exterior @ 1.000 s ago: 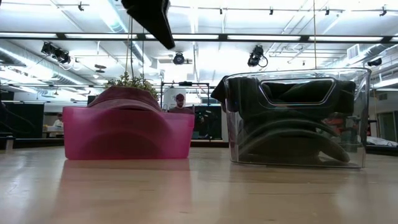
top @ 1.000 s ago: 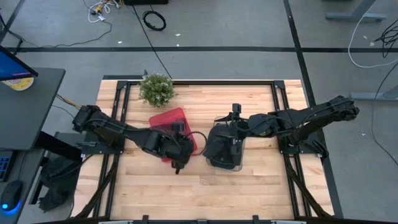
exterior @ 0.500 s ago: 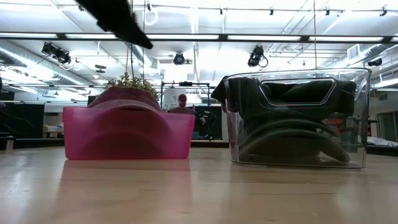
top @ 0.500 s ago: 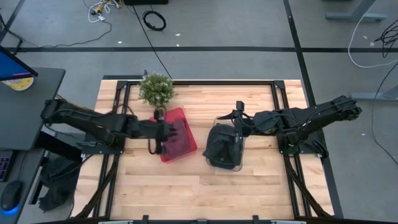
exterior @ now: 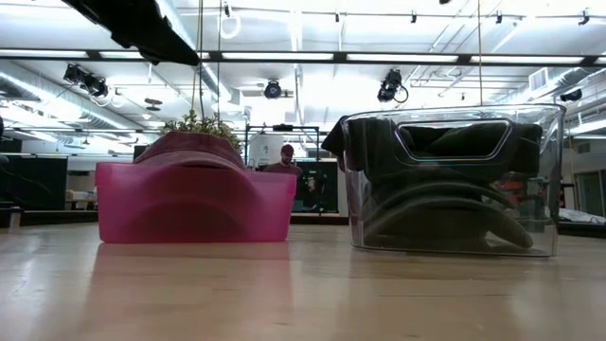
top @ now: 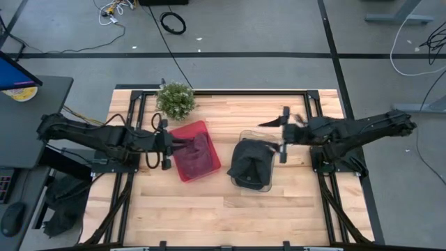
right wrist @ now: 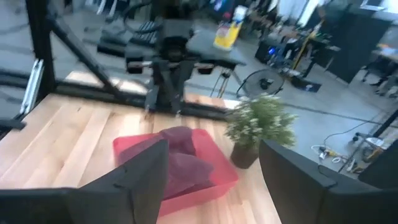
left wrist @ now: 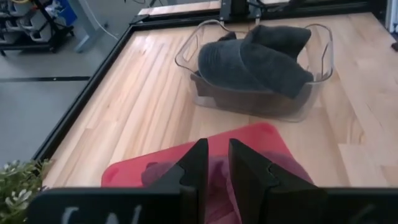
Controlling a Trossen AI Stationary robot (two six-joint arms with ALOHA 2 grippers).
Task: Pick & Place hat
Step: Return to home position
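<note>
A dark grey hat [top: 247, 162] lies in a clear plastic bin [top: 263, 183] at the table's middle; it also shows in the left wrist view [left wrist: 255, 59] and the low view [exterior: 445, 180]. A maroon hat [top: 198, 150] lies in a red bin [top: 182, 169], which the low view [exterior: 194, 204] also shows. My left gripper [top: 171, 143] is slightly open and empty, over the red bin's left edge [left wrist: 214, 163]. My right gripper [top: 275, 136] is open and empty, to the right of the clear bin and above the table [right wrist: 211, 168].
A small potted plant [top: 175, 100] stands at the far edge behind the red bin. Bare wood lies along the table's near side [top: 223, 213]. A desk with a screen [top: 21, 104] stands off the table's left. A person [exterior: 287, 161] shows far off in the room.
My left gripper has drawn back from the red bin's near right corner toward the table's left edge. My right gripper has drawn away from over the clear bin toward the table's right edge. The dark hat stays in the clear bin.
</note>
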